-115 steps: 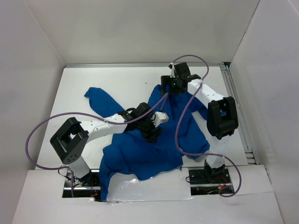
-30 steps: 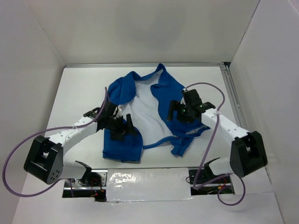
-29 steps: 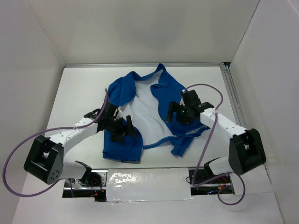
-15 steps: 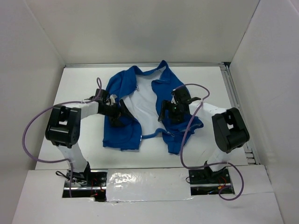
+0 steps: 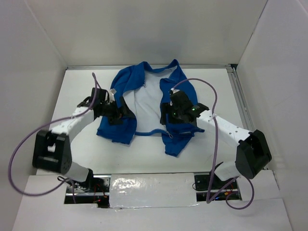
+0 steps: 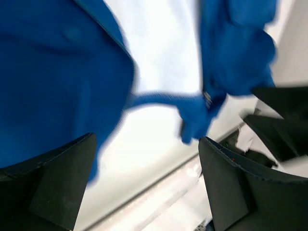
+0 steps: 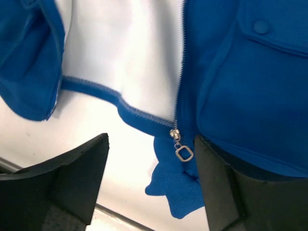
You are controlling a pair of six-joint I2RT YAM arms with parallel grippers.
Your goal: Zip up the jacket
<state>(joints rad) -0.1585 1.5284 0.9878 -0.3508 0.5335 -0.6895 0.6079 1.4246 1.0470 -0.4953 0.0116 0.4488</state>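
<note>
The royal-blue jacket (image 5: 182, 94) lies open on the white table, its white lining (image 5: 147, 108) facing up. My left gripper (image 5: 119, 117) hovers open over the jacket's left front panel (image 6: 53, 82); nothing sits between its fingers (image 6: 53, 185). My right gripper (image 5: 167, 119) is low over the right panel's bottom corner. In the right wrist view the silver zipper slider (image 7: 174, 134) and its square pull ring (image 7: 184, 154) lie at the hem, just inside the right finger (image 7: 226, 187). The right gripper (image 7: 151, 185) is open, with blue hem fabric (image 7: 180, 190) below it.
A metal rail (image 5: 242, 108) runs along the table's right edge. Foil tape (image 5: 154, 185) covers the near edge between the arm bases. Purple cables (image 5: 211, 103) loop over both arms. White walls close in the back and sides.
The jacket has shifted toward the back of the table and its bottom hem has drawn up. Only the left gripper moved with it; the left arm has swung out to the left.
</note>
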